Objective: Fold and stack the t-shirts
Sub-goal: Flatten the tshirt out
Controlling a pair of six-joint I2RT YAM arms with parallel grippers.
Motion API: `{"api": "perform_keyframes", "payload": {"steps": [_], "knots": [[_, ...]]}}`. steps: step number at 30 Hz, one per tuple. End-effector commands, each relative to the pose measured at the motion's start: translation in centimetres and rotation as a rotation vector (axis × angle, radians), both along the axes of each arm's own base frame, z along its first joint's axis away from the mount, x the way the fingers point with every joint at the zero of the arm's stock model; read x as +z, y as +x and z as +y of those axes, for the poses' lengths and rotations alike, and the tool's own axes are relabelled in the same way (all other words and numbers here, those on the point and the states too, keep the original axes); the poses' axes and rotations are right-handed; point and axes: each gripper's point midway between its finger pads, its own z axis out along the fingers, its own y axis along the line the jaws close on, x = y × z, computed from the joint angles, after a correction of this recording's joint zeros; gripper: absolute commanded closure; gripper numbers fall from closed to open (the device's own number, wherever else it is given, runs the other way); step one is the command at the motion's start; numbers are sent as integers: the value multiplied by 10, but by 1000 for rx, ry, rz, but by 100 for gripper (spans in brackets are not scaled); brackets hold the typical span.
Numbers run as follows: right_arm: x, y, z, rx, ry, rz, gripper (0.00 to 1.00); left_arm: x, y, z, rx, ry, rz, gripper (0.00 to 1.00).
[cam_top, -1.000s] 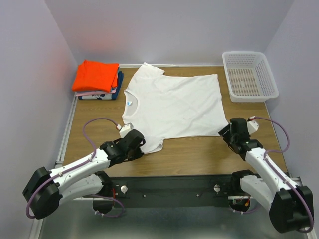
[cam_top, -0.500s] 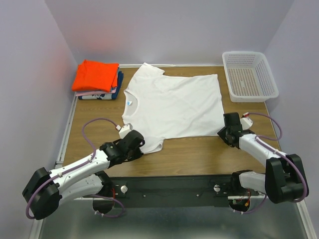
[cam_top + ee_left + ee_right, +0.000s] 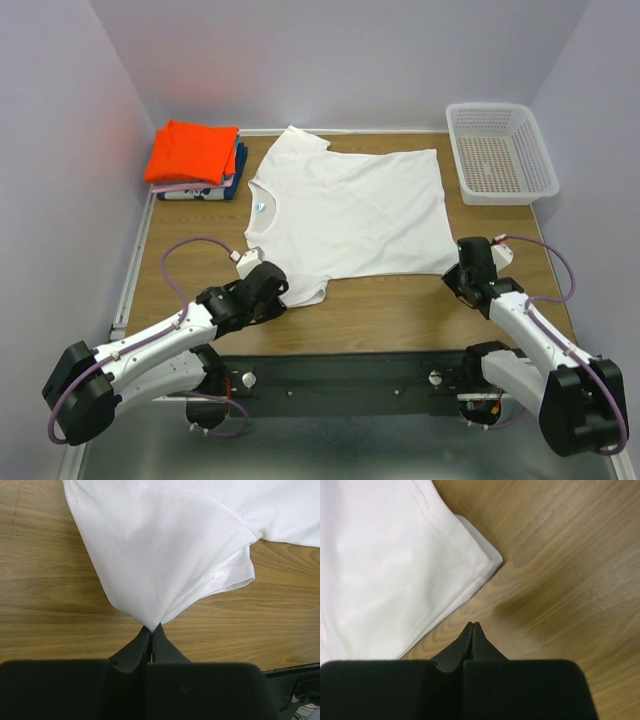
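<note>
The right tool [image 3: 473, 625] has drawn back slightly toward the near right since half a second ago, and its arm's elbow has swung outward. The left arm has barely shifted. The right tool's fingers are pressed together on nothing, over bare desk [image 3: 400, 310] near the white shirt's [image 3: 350, 210] near hem corner. The left tool [image 3: 151, 630] is pinched on that shirt's near sleeve, drawing the cloth into a peak. The shirt lies spread mid-desk, collar to the left. The orange shirt [image 3: 192, 150] sits folded on the blue shirt [image 3: 238, 165] at the far left corner, and the basket [image 3: 500, 150] is at the far right.
</note>
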Motion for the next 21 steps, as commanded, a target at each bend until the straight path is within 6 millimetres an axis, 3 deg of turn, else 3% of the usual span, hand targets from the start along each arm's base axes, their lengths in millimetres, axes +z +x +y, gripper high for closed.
{"api": "perform_keyframes", "payload": {"steps": [1, 4, 7, 10, 17, 21], "knots": [[-17, -38, 6, 2, 64, 78, 99, 8, 4, 6, 34, 0, -33, 100], [-13, -35, -3, -32, 26, 54, 98, 10, 4, 5, 30, -8, -43, 100], [4, -19, -14, -70, -36, 21, 82, 10, 3, 5, 23, -3, -39, 100], [11, -9, -20, -95, -73, 20, 74, 9, 3, 5, 25, -4, -38, 100], [8, 11, -31, -151, -147, 61, 52, 9, 3, 4, 25, -17, -48, 100], [5, 27, -30, -153, -154, 64, 47, 9, 4, 4, 21, -16, -53, 100]]}}
